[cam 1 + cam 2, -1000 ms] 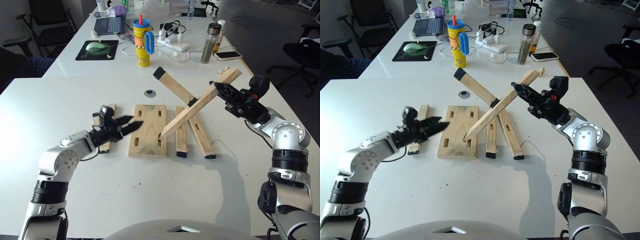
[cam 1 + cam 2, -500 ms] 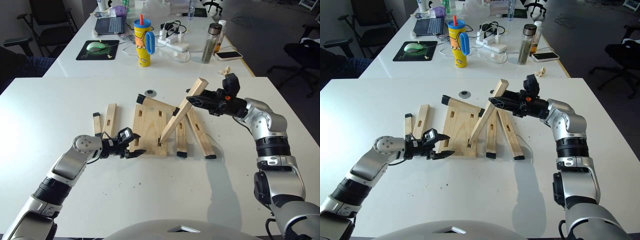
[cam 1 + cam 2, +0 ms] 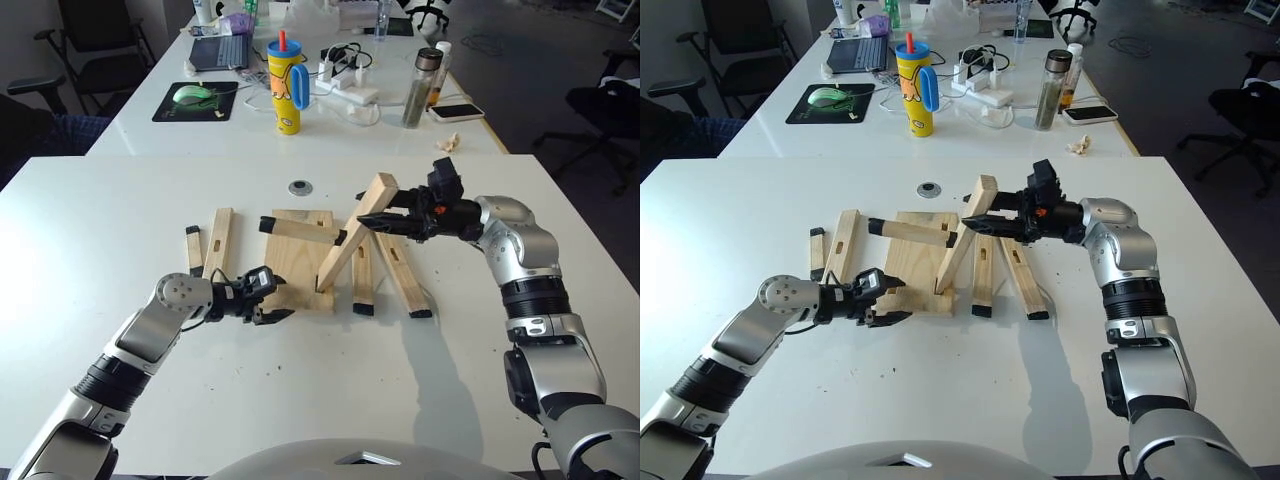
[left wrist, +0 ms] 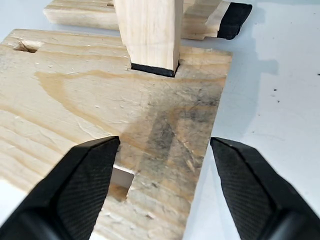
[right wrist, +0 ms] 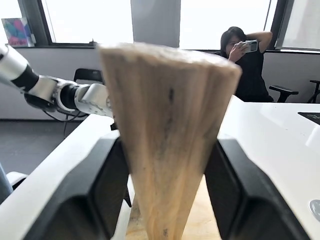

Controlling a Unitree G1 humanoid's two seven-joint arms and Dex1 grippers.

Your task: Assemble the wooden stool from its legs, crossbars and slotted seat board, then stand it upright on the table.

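The seat board [image 3: 295, 272] lies flat on the white table [image 3: 450, 380]. It is pale, grainy wood with rectangular slots and grey smudges. A square leg [image 3: 350, 245], black-capped at the foot, leans tilted with that foot on the board. The right claw [image 3: 370, 220] clenches it near the top. The left claw [image 4: 165, 145] is spread wide, straddling the board's near corner.

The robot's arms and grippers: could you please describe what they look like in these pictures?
Both the left arm and the right arm have rounded silver-grey shells, split by black bands at the joints. Each ends in a black wrist unit. The left gripper and right gripper are black, each with two tapered fingers whose inner pads have a fine woven texture.
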